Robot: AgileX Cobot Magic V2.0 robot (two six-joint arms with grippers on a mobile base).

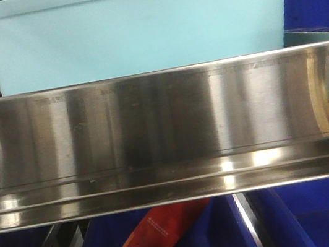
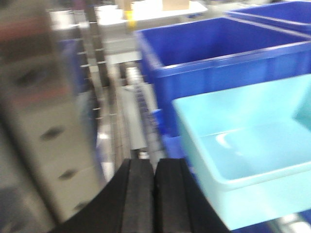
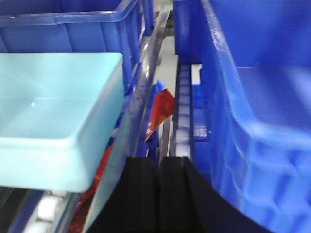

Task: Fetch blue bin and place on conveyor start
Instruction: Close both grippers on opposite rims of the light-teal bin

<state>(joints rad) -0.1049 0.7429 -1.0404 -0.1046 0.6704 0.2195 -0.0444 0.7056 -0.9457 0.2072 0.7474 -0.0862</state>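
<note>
**Blue bin: status and material notes**

The blue bin [image 1: 131, 28] stands on the rack, directly behind the stainless-steel shelf rail [image 1: 165, 129], with dark royal-blue crates [image 2: 209, 58] beside and behind it. In the right wrist view it rests above white track rollers [image 3: 48, 208].

**Progress.** Judged from these views, the fetch has not begun.
- The left gripper [image 2: 155, 167] is near the bin's corner but clear of it. Its jaws are pressed together on nothing.
- The right gripper [image 3: 158, 165] sits between the bin and a crate. Its jaws are likewise together and empty.
- No conveyor belt or red frame appears in any view.

Gripping, lifting, carrying and setting down are all left to do.

**Materials and shapes.**
- Bin: pale turquoise plastic with smooth, plain walls that taper downward, a thin rim, an open top and an empty interior.
- Rail: polished metal, mirror-bright with banded reflections.
- Crates: glossy rigid plastic with a ribbed rim.
- Finger pads: matt black, flat-faced.
- A red printed packet [image 1: 151, 238] lies below the rail.
</note>
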